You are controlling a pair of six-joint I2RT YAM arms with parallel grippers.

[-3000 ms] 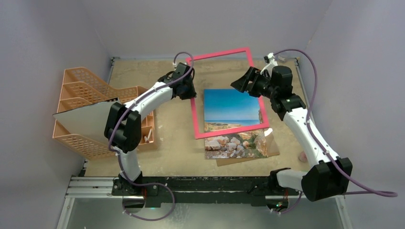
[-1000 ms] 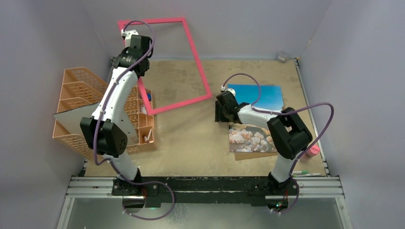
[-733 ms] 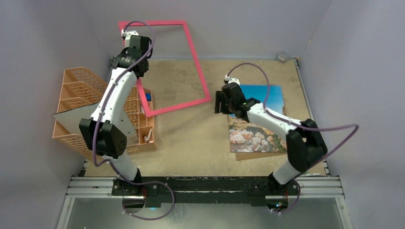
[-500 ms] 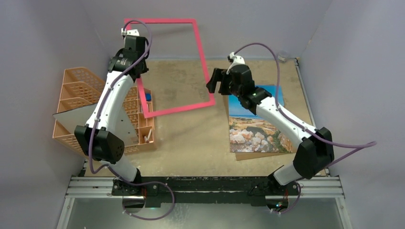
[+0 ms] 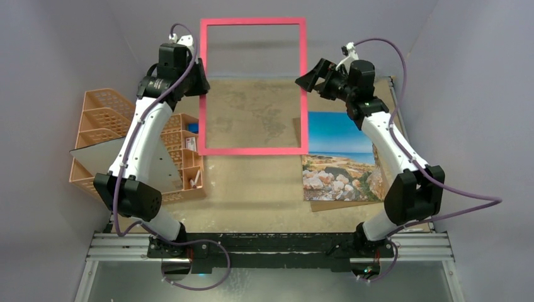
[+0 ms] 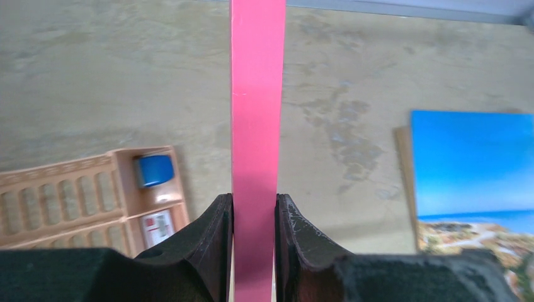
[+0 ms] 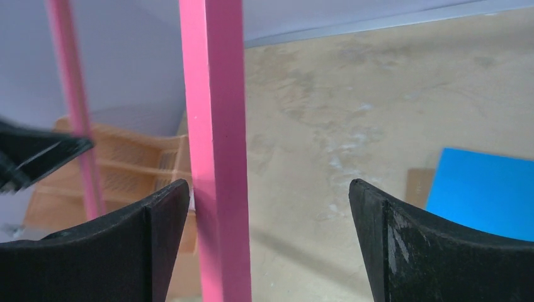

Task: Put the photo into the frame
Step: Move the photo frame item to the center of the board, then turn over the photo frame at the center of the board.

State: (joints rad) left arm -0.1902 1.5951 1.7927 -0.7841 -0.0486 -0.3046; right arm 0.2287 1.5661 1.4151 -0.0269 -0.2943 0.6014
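frame (image 5: 252,151): we saw a thin pink-red rectangle, empty, raised in the air | photo (image 5: 340,157): we saw it lying flat, sea-and-rocks side up, right of the frame

On your left you have an orange mesh organiser (image 5: 104,119) standing on the sandy, scuffed table (image 5: 252,182), with a pale grey sheet (image 5: 104,157) sitting across its near part. In the small compartments on its inner side you can see a small blue object (image 6: 155,170) and, in the compartment next to it, a white label with red print (image 6: 155,226). At your right a brown cardboard board (image 5: 340,204) lies flat on the table, with only its near edge and a strip along its left side showing.
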